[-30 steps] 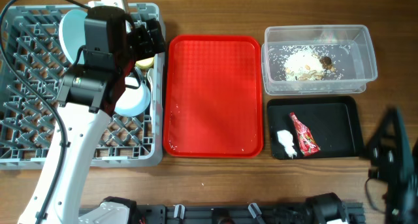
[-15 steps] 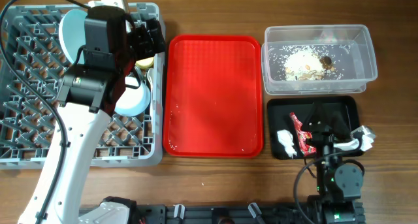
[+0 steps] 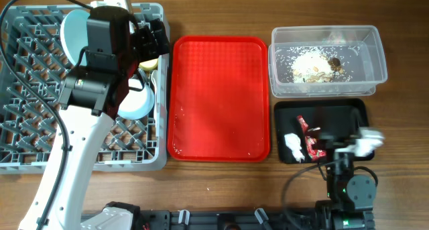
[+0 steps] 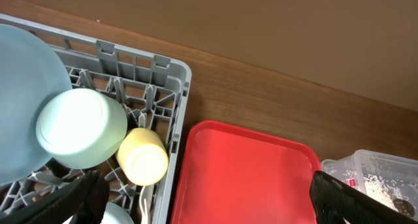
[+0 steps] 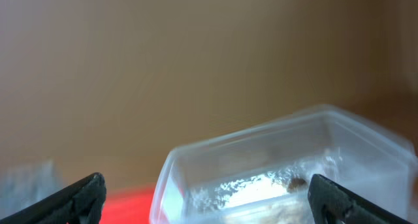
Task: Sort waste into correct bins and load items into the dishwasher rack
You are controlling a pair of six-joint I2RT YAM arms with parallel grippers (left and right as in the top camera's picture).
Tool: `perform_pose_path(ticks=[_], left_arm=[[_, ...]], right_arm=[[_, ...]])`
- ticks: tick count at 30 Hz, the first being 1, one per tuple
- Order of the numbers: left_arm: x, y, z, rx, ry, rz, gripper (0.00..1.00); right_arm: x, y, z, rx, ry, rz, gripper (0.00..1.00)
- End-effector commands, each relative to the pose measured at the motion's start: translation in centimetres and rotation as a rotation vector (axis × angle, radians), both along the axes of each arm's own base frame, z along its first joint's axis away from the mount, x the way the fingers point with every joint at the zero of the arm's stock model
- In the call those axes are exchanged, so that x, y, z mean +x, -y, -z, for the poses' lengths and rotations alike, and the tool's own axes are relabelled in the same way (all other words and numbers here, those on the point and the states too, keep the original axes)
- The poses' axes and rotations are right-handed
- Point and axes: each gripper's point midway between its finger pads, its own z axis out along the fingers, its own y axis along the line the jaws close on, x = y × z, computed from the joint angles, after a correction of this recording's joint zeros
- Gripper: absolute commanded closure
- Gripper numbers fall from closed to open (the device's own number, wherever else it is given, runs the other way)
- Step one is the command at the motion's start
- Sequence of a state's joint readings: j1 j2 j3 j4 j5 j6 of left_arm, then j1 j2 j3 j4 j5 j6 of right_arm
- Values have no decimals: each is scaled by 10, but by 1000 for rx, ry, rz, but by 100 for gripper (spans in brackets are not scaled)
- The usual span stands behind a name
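**Hidden, cropped and blurred**

From overhead, the left arm (image 3: 94, 76) covered the rack's (image 3: 27, 123) upper right corner, so only parts of the plate (image 3: 69, 29), bowl (image 3: 134, 108) and cup (image 3: 149, 64) showed. The right arm (image 3: 343, 164) was a blur over the black tray's (image 3: 288, 116) near edge. The right wrist view was smeared, and the clear tub (image 5: 261, 165) was soft and cut off below.

I see the dishes racked and the waste binned
In my grey rack (image 3: 40, 133) the light blue plate (image 3: 70, 29) stands on edge, with the pale bowl (image 4: 81, 127) and yellow cup (image 4: 142, 157) just beside it; the rice scraps (image 3: 312, 64) lie in the clear tub (image 3: 379, 55), and the red wrapper (image 3: 310, 137) and white tissue (image 3: 293, 146) lie together in the black tray (image 3: 345, 116)
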State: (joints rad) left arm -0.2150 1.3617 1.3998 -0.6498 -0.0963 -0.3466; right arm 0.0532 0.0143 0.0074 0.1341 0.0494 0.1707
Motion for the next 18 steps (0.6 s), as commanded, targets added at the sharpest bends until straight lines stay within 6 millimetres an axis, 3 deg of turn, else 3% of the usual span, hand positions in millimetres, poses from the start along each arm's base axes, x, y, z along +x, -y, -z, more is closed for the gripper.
perform_pose_path(ticks=[1,9,18], left_arm=[[1,-4,0,7,2,-13,0],[1,-4,0,7,2,-13,0],[1,-4,0,6,2,-12,0]], right_arm=[[-8,-55,27,-758,24,-257,0],[0,-18,31,-380,-102,-80,0],[0,-18,31,-387,-103,-82,0]])
